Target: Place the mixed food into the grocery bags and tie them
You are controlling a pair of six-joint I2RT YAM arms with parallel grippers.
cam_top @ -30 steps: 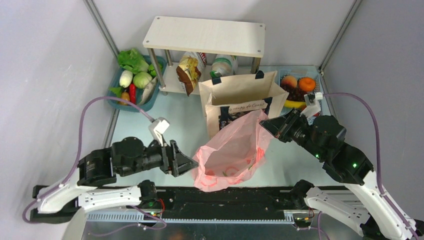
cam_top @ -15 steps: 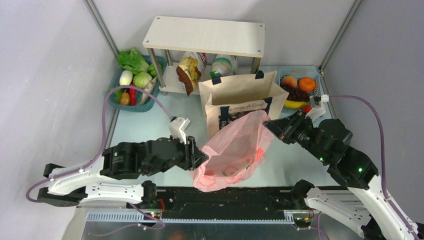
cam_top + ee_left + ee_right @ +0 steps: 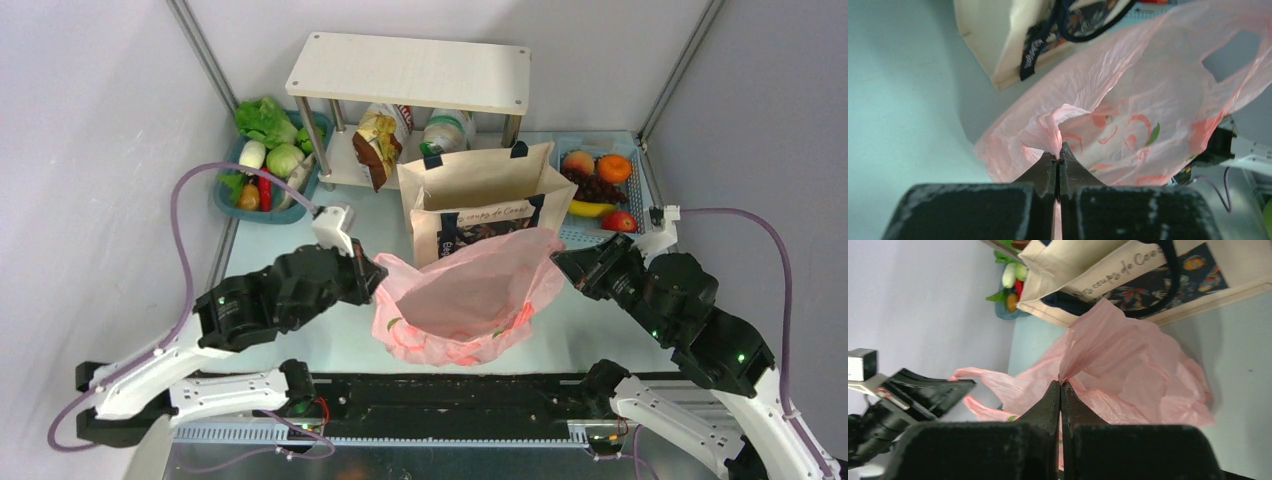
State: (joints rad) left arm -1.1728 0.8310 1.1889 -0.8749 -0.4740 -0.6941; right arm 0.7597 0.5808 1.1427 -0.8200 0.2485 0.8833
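**Pinching the pink bag from both sides**

Holds the thin pink bag [image 3: 465, 295] stretched open on the tabletop [image 3: 380, 215], just in front of the beige tote [image 3: 480, 190]. Pinches the bag's left rim with the left fingers [image 3: 372, 272], closed tight on a gathered fold of plastic in the left wrist view. Grips the right rim likewise with the right fingers [image 3: 562, 262], shut on a bunched peak of film. Shows red-orange prints through the thin wall; cannot tell what lies inside. Stands the tote upright, mouth open, navy handles hanging down its front. Finds the banana [image 3: 590, 209], red apple [image 3: 620, 221] and grapes [image 3: 598, 188] in the blue basket [image 3: 600, 236] right of the tote. Finds the white radish [image 3: 252, 156] among greens in the teal basket [image 3: 222, 200] far left. Finds the crisp packet [image 3: 378, 148] under the shelf [image 3: 410, 70].
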